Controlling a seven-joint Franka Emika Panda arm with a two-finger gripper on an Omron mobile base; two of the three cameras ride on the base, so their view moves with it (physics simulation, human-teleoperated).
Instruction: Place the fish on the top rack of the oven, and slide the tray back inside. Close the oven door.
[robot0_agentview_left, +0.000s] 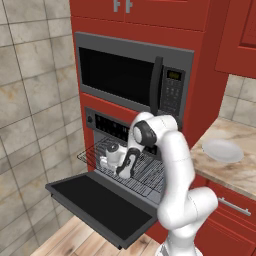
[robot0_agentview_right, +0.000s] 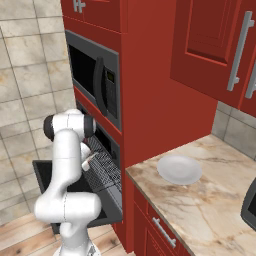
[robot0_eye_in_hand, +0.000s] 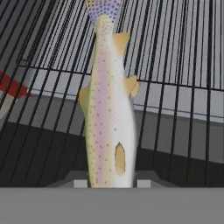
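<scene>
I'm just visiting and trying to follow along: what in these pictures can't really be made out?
- Fish: in the hand view its head end is cut off at the bottom, between the gripper tips; whether it touches the top rack is unclear.
- Gripper in the left base view: the arm's own wrist covers the fingers.
- Oven door: in the right base view the arm hides most of it.
- Oven interior: too dark behind the rack.

Top rack (robot0_agentview_left: 145, 172) pulled out over open oven door (robot0_agentview_left: 100, 205), fish (robot0_eye_in_hand: 107, 122) above rack, microwave (robot0_agentview_left: 130, 77) above oven (robot0_agentview_left: 107, 122)

Fish (robot0_eye_in_hand: 107, 118) smooth, speckled, faint sheen; top rack (robot0_eye_in_hand: 175, 57) thin grey metal wire; oven door (robot0_agentview_left: 100, 205) matt dark.
</scene>
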